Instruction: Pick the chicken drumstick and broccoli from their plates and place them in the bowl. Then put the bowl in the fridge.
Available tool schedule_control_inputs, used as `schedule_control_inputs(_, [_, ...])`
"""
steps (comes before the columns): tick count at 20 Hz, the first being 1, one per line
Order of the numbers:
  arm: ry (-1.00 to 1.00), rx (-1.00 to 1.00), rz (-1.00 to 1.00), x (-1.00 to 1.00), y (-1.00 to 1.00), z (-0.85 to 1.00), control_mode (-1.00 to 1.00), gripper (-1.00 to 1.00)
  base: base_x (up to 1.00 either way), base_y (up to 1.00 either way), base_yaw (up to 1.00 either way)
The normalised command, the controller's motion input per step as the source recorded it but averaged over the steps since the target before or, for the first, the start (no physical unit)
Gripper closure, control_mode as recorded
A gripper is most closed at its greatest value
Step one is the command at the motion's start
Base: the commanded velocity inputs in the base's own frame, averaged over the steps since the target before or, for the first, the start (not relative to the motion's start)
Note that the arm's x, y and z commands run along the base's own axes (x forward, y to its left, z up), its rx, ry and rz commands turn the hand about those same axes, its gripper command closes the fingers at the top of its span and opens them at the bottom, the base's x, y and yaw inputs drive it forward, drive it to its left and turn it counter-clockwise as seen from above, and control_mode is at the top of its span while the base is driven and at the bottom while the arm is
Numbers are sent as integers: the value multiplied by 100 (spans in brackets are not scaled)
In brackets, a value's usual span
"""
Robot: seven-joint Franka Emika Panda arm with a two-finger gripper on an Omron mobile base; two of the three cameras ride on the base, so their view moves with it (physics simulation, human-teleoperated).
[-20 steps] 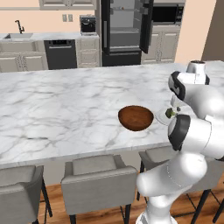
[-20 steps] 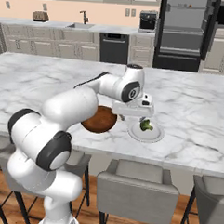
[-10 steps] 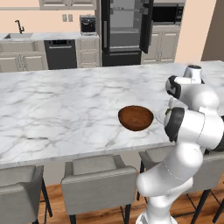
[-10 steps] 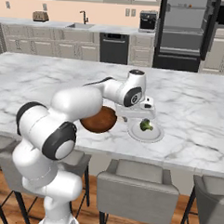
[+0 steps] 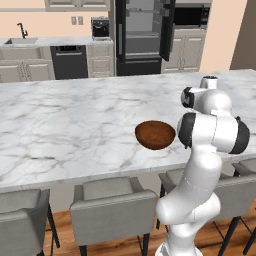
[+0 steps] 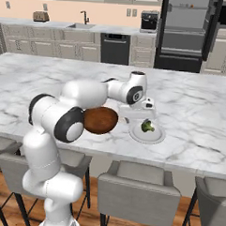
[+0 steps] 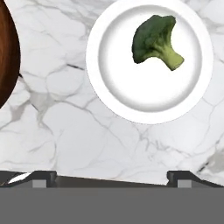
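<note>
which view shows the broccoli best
The hand view: the broccoli lies in plain sight from above on its white plate, floret and pale stalk both clear. In the right base view it is a small green lump beside the arm. In the left base view the arm stands in front of that spot.

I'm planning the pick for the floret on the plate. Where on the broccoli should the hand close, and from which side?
Probably from straight above, closing across the broccoli where the dark crown narrows into the pale stalk. It lies flat on the plate, stalk angled outward, so that neck looks narrowest; the shallow rim blocks a side approach.

marble counter point(image 5: 75, 125), grey stools point(image 5: 112, 210), dishwasher point(image 6: 115, 48)
</note>
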Motion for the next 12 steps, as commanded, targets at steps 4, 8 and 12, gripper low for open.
schedule_control_inputs(4, [8, 0, 5, 41, -16, -24, -100, -100, 0, 0, 0])
schedule_control_inputs(8, [4, 1, 6, 31, -25, -25, -100, -100, 0, 0, 0])
schedule_control_inputs(12, [3, 6, 4, 34, -15, -24, -100, -100, 0, 0, 0])
